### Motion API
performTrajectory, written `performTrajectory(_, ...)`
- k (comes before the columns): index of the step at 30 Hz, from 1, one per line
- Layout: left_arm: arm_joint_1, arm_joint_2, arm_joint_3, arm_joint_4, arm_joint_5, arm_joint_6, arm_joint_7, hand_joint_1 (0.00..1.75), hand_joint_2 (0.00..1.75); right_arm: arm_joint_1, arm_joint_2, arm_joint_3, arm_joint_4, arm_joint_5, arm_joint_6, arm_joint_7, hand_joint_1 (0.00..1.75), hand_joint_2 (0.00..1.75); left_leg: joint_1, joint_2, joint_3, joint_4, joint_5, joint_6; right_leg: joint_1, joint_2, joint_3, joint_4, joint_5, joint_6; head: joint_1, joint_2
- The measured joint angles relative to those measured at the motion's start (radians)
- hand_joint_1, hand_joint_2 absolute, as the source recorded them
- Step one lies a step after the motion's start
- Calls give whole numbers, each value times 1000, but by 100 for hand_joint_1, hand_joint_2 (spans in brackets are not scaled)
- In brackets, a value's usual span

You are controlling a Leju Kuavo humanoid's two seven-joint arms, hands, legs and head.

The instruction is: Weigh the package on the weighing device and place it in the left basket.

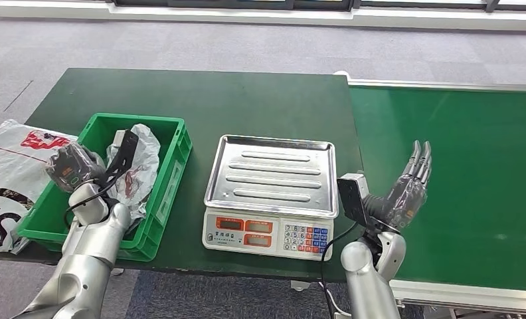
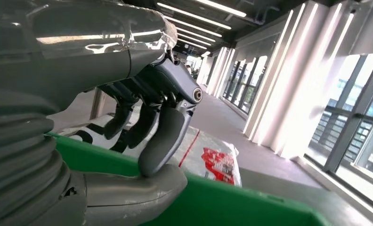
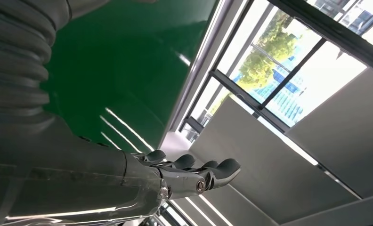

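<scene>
Package (image 1: 137, 166) lies crumpled lengthwise inside the green basket (image 1: 171, 179).

At center frame you have the scale's steel tray (image 1: 271, 174) bare, with open tabletop (image 1: 200, 100) above it. At left, the green basket (image 1: 169, 176) is crowded: a crumpled package (image 1: 141, 166) and the left hand (image 1: 71, 166) occupy it. At right, the green belt (image 1: 473, 159) lies open around the right hand (image 1: 406, 193).

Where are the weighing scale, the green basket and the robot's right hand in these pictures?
scale (image 1: 271, 175): head view, on its steel tray.
green basket (image 1: 174, 167): head view, on its right wall.
right hand (image 1: 406, 188): head view, on the palm.
</scene>
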Motion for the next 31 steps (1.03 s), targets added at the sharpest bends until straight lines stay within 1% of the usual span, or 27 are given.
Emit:
performTrajectory(2, -3, -3, 10, 28, 5, 0, -60, 0, 175, 8, -2, 6, -12, -3, 1, 4, 0, 175, 0, 0, 0, 0, 0, 0, 0, 0, 0, 0, 0, 0, 0, 0)
performTrajectory(3, 0, -10, 25, 21, 16, 0, -125, 0, 175, 11, -3, 7, -17, -3, 2, 8, 0, 175, 0, 0, 0, 0, 0, 0, 0, 0, 0, 0, 0, 0, 0, 0)
performTrajectory(4, 4, -23, 51, 2, 39, 0, -223, 0, 175, 13, -4, 7, -20, 1, 1, 11, 0, 175, 0, 0, 0, 0, 0, 0, 1, 0, -1, 0, 0, 0, 0, 0)
performTrajectory(5, 6, -40, 87, -26, 83, 0, -358, 0, 175, 15, -5, 6, -21, 11, 1, 13, 0, 175, 0, 0, -1, 0, 0, 0, 0, 0, -1, 0, 0, 0, 0, 0)
performTrajectory(6, 8, -62, 132, -57, 154, 1, -523, 0, 175, 15, -6, 1, -20, 29, 1, 12, 0, 175, 0, 0, -1, 0, 0, 0, 0, 0, -1, 0, 0, 0, 0, 0)
performTrajectory(8, 10, -110, 216, -111, 371, 0, -864, 0, 175, 9, -6, -20, -18, 84, 1, 1, 0, 175, 0, 0, -1, 0, 0, 0, -1, 0, -1, 0, 0, 0, 0, 0)
performTrajectory(9, 21, -134, 238, -142, 499, -3, -1004, 0, 175, 3, -6, -39, -14, 112, 1, -7, 0, 175, -1, 0, -1, 0, -1, 1, -1, 0, -1, 0, 0, 0, 0, 0)
performTrajectory(10, 41, -157, 241, -186, 622, -7, -1099, 0, 175, -5, -5, -62, -10, 136, 1, -17, 0, 175, -1, 0, -1, 0, -1, 1, -1, 0, 0, 0, 0, 0, 0, 0)
performTrajectory(11, 68, -180, 226, -240, 726, -12, -1148, 0, 175, -14, -4, -88, -4, 156, 1, -26, 0, 175, -1, 0, -1, 0, -1, 1, -1, 0, -1, 0, 0, 0, 0, 0)
performTrajectory(12, 99, -200, 201, -299, 806, -16, -1156, 0, 175, -22, -4, -115, 2, 173, 1, -35, 0, 175, -1, 0, -1, 0, -2, 2, -1, 0, -1, -1, 0, 0, 0, 0)
performTrajectory(13, 131, -217, 170, -357, 862, -19, -1141, 0, 175, -29, -3, -142, 8, 186, 1, -44, 0, 175, -1, 0, -1, 0, -2, 2, -1, 0, 0, -1, 0, 0, 0, 0)
performTrajectory(15, 191, -242, 107, -456, 921, -18, -1105, 0, 175, -39, -1, -190, 19, 202, 1, -58, 0, 175, -1, -1, -2, 0, -2, 2, -1, -1, 0, -1, 0, 0, 0, 0)
performTrajectory(18, 271, -260, 11, -591, 980, -5, -1091, 0, 175, -51, 6, -257, 31, 231, 1, -73, 0, 175, -1, -1, -2, 0, -2, 2, -1, -1, -1, -1, 0, 1, 0, 0)
performTrajectory(24, 442, -269, -195, -831, 1008, -2, -1087, 0, 175, -67, 14, -422, 35, 276, 0, -108, 0, 175, -1, -1, -2, 0, -3, 3, -1, -1, -1, -1, -1, 1, 0, 0)
performTrajectory(29, 539, -255, -345, -975, 1064, -2, -1086, 0, 175, -95, 14, -549, 44, 309, -1, -150, 0, 175, -1, 0, -2, 0, -4, 3, -1, -1, -1, -2, -1, 2, 0, 0)
performTrajectory(30, 557, -251, -374, -992, 1075, -4, -1086, 0, 131, -101, 13, -571, 46, 320, -1, -151, 0, 175, -1, 0, -2, 0, -4, 3, -1, -1, -1, -2, -1, 2, 0, 0)
performTrajectory(31, 567, -249, -389, -1000, 1080, -5, -1086, 0, 116, -104, 13, -581, 47, 326, -1, -151, 0, 175, -1, 0, -2, 0, -4, 3, -1, -1, -1, -2, -1, 2, 0, 0)
